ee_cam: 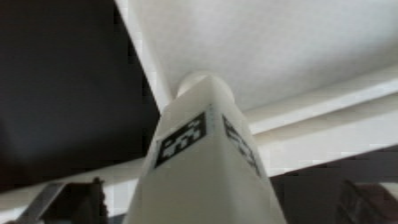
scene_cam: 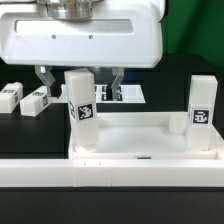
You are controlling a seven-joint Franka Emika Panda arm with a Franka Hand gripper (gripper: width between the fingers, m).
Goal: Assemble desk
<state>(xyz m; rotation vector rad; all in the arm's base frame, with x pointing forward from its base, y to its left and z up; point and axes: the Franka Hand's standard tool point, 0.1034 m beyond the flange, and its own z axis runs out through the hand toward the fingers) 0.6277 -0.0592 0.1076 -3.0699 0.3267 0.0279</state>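
Two of the desk's legs stand upright on the desk panel [scene_cam: 140, 138] in the exterior view. The left leg [scene_cam: 81, 112] is at the panel's near corner on the exterior view's left, and the right leg [scene_cam: 203, 108] is at the near corner on the exterior view's right. Each shows a black-and-white tag toward the camera. You can see the gripper [scene_cam: 82, 80] hanging directly over the left leg with its claw spread wide. One of the fingers [scene_cam: 45, 78] stands on each side of the leg's top with a clear gap on both sides, so nothing is pinched. On the dark table [scene_cam: 30, 135], well off to the exterior view's left, the first loose leg [scene_cam: 10, 97] and the second loose leg [scene_cam: 37, 100] lie side by side, apart from the panel. The marker board [scene_cam: 128, 93] lies flat on the far side, behind the gripper, and the white border rail [scene_cam: 110, 178] runs along the near side, just in front of the panel. In the wrist view, the left leg [ee_cam: 210, 165] rises close to the camera with its tag [ee_cam: 183, 138] on the face you see. The desk panel [ee_cam: 267, 50] lies pale behind it and the table [ee_cam: 63, 90] shows dark beside it. The gripper [ee_cam: 222, 205] straddles the leg here too: the fingers [ee_cam: 71, 200] show only as dark blurs on either side, clear of the leg.
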